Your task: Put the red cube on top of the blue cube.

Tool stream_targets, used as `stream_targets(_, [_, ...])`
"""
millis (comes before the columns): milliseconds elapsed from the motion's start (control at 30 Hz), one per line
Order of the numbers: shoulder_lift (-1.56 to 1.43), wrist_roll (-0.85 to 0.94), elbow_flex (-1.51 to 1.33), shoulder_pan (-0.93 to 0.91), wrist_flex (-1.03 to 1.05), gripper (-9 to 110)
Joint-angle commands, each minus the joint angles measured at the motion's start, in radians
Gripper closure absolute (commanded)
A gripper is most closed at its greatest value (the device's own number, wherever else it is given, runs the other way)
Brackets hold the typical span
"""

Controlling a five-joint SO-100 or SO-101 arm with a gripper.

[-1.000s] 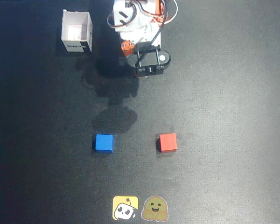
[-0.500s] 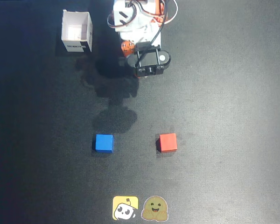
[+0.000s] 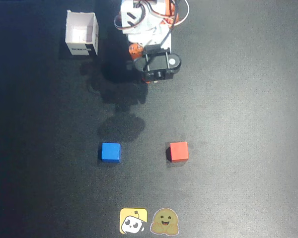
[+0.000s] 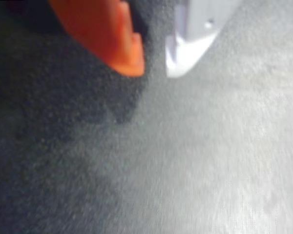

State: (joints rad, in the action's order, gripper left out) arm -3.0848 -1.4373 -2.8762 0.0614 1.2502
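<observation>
In the overhead view the red cube (image 3: 179, 151) sits on the dark mat, right of centre. The blue cube (image 3: 111, 151) rests level with it, about a hand's width to its left. The arm (image 3: 156, 62) is folded near its base at the top, far from both cubes, and its wrist hides the fingers there. The wrist view shows my gripper (image 4: 154, 70) close over bare mat. Its orange finger (image 4: 112, 34) and white finger (image 4: 193, 34) stand a narrow gap apart with nothing between them. Neither cube appears in the wrist view.
A white open box (image 3: 82, 33) stands at the top left beside the arm's base. Two small stickers (image 3: 133, 220) lie at the mat's bottom edge, below the cubes. The arm's shadow falls on the mat just above the blue cube.
The arm's wrist has stayed in place in the overhead view. Both cubes have stayed put.
</observation>
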Motion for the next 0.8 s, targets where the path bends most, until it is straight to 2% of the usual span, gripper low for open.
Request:
stream_targets(0, [-0.008,-0.021,0.005,0.006,-0.026,99])
stream_targets(300, [0.074,0.005,0.129,0.043,-0.011,95])
stream_targets(567, [0.491,0.018,0.472,0.069,-0.032,85])
stream_targets(767, [0.655,0.000,0.632,0.103,-0.081,76])
